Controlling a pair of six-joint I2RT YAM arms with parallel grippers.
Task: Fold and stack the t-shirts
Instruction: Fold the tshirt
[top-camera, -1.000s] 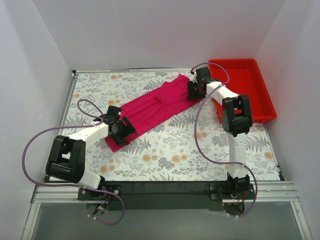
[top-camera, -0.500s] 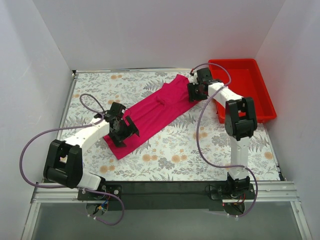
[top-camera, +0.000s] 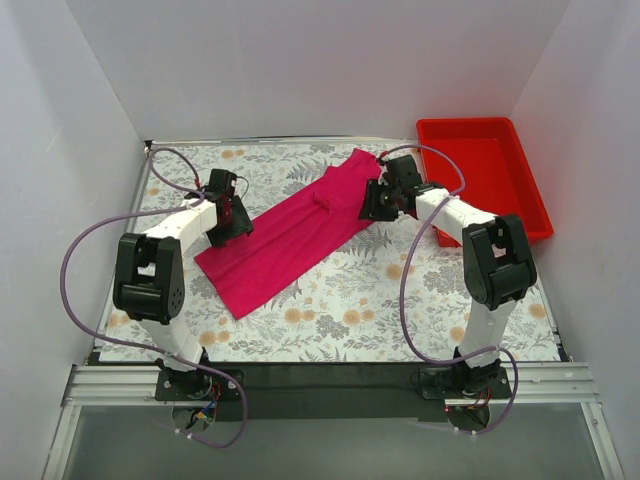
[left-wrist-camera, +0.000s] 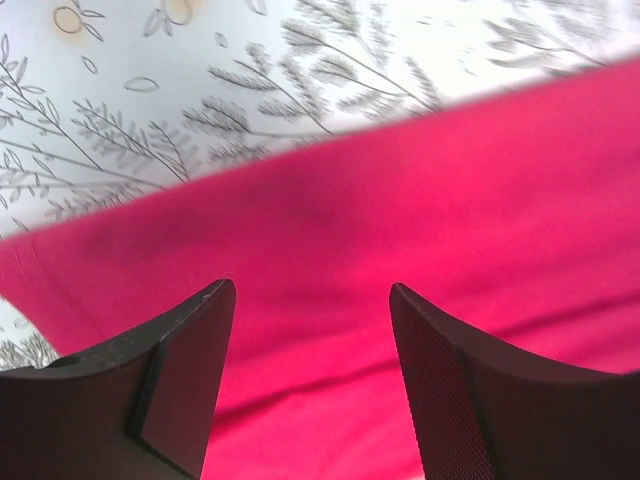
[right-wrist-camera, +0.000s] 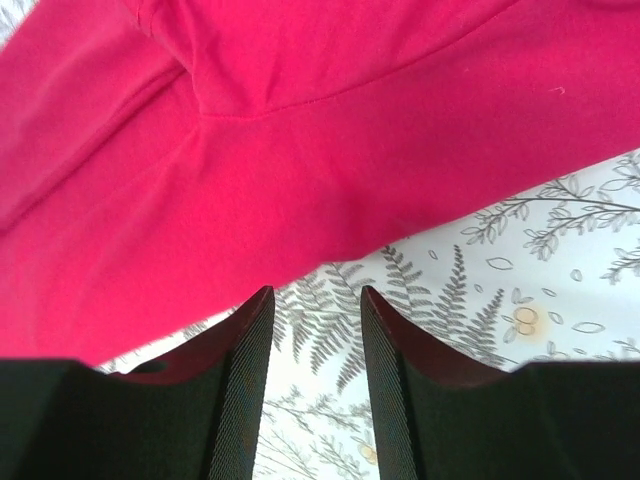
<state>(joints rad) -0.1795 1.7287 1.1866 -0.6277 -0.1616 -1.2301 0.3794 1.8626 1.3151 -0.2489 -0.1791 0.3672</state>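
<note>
While the left fingers (left-wrist-camera: 180, 380) and right fingers (right-wrist-camera: 238, 400) gape, the t-shirt (top-camera: 290, 235) lies flat.

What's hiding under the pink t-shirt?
The t-shirt lies flat on the flowery table, and the leaf pattern shows all around its edges. The part of the table right underneath is covered by the cloth, so nothing there can be seen.

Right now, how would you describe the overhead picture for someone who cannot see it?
A magenta t-shirt lies as a long diagonal strip on a floral-patterned table. Two white robot arms reach from the near edge: the left arm ends at the strip's left edge, the right arm beside its far end. A red bin sits at the far right.
</note>
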